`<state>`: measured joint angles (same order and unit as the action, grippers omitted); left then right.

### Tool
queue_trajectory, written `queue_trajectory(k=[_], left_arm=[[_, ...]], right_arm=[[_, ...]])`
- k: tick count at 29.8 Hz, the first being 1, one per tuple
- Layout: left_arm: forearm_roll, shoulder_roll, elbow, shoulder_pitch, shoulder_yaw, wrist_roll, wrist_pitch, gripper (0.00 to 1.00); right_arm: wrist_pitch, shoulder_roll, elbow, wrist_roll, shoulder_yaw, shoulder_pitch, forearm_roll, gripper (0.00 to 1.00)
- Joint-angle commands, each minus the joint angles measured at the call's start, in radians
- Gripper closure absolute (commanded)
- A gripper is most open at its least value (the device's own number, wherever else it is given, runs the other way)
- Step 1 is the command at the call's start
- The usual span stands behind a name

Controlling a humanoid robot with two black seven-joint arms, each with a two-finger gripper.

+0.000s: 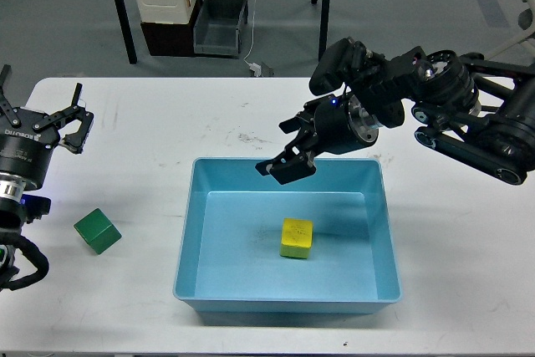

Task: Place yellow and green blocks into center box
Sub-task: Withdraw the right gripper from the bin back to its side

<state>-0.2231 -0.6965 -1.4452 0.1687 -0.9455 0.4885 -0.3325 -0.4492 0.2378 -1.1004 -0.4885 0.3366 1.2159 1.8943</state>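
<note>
The bright yellow block lay inside the light-blue tray; the dark green block sat left on the counter. Both the right pincer and left pincer gaped empty.

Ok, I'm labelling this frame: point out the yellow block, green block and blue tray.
yellow block [296, 237], head view, front face.
green block [97, 231], head view, top face.
blue tray [284, 296], head view, near rim.

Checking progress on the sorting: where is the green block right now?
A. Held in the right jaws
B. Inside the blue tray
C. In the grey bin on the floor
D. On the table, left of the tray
D: the green block sits on the white table left of the blue tray; only the yellow block lies inside.
</note>
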Motion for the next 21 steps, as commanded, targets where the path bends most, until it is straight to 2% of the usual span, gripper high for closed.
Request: queue_trajectory(k=[1,2,6,8,13,19,21], left_arm=[[0.088,-0.046,0.061,0.063,0.002,0.0,0.056,0.0],[0.09,-0.058,0.08,0.077,0.004,-0.002,0.064,0.0],[0.094,-0.116,0.135,0.124,0.005,-0.135,0.056,0.0],[0.12,-0.159,0.135,0.132,0.004,-0.175,0.037,0.0],[0.373,-0.212,0.137,0.208,0.002,-0.179,-0.054,0.0],[0.818,-0.281,0.138,0.296,-0.001,-0.173,-0.056,0.0],[0.957,-0.282,0.138,0.331,-0.003,-0.16,-0.049,0.0]], right_arm=[[0.02,-0.052,-0.021,0.0,0.184,-0.113,-0.018,0.0],[0.026,-0.063,-0.029,0.0,0.224,-0.145,-0.023,0.0],[0.093,-0.12,-0.07,0.0,0.389,-0.292,-0.069,0.0],[0.145,-0.137,-0.094,0.0,0.453,-0.358,-0.113,0.0],[0.198,-0.196,-0.113,0.0,0.645,-0.515,-0.236,0.0],[0.207,-0.238,-0.22,0.0,0.907,-0.712,-0.588,0.0],[0.208,-0.238,-0.252,0.086,0.967,-0.772,-0.691,0.0]])
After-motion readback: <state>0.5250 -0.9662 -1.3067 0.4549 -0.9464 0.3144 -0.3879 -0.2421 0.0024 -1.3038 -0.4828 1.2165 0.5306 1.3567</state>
